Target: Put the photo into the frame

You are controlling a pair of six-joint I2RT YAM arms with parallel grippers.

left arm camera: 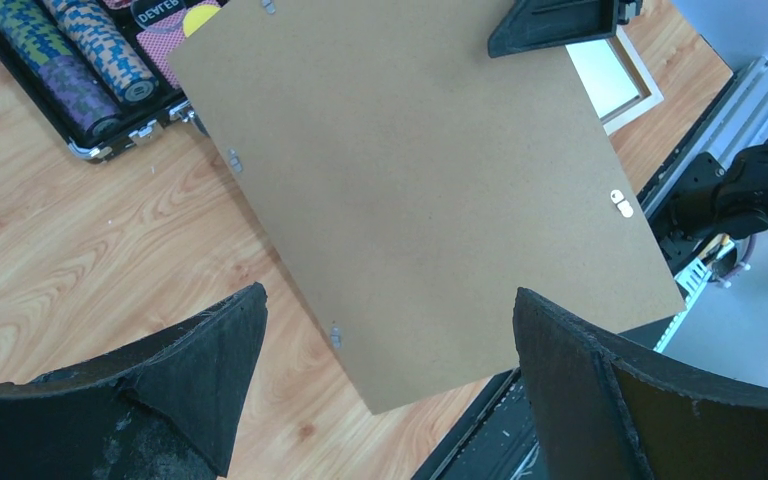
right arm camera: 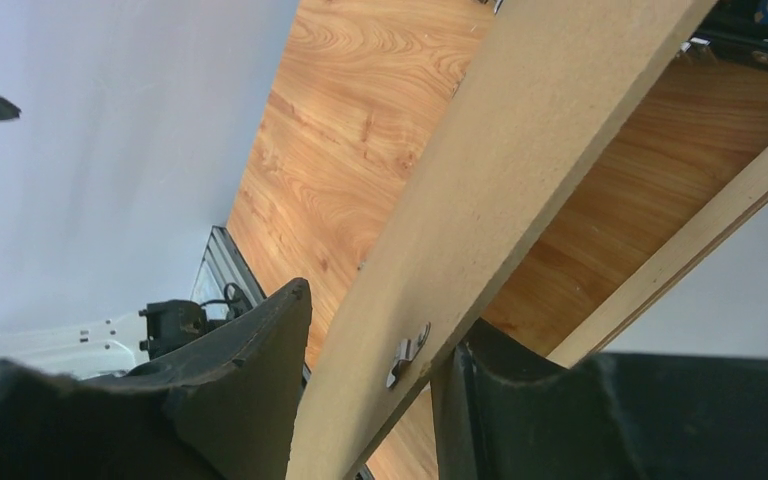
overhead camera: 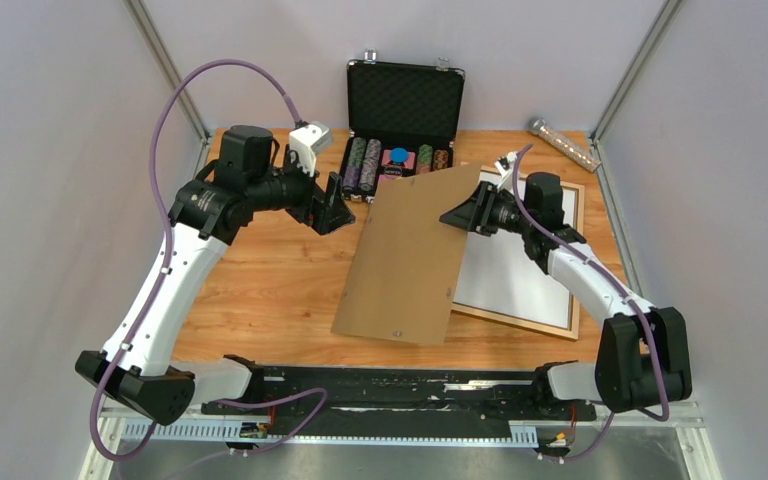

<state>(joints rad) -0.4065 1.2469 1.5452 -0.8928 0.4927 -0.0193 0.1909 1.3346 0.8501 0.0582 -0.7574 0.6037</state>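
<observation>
Photo (overhead camera: 520,275) white side up inside the frame (overhead camera: 515,321), flat on the right of the tabletop (overhead camera: 280,280).
Overlapping the frame's left side, a brown backing panel (overhead camera: 410,255), tilted, near edge low toward the arms and far right corner raised. Right gripper (overhead camera: 457,215) closing on the panel's right edge, a small metal clip (right arm camera: 408,355) between its jaws. Left gripper (overhead camera: 338,215) released, jaws wide, hovering over bare wood beside an open black poker-chip case (overhead camera: 405,110) at the far edge.

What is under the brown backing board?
Under the backing board, the right wrist view shows bare table and the frame rail. From above, the board hides the rest.
</observation>
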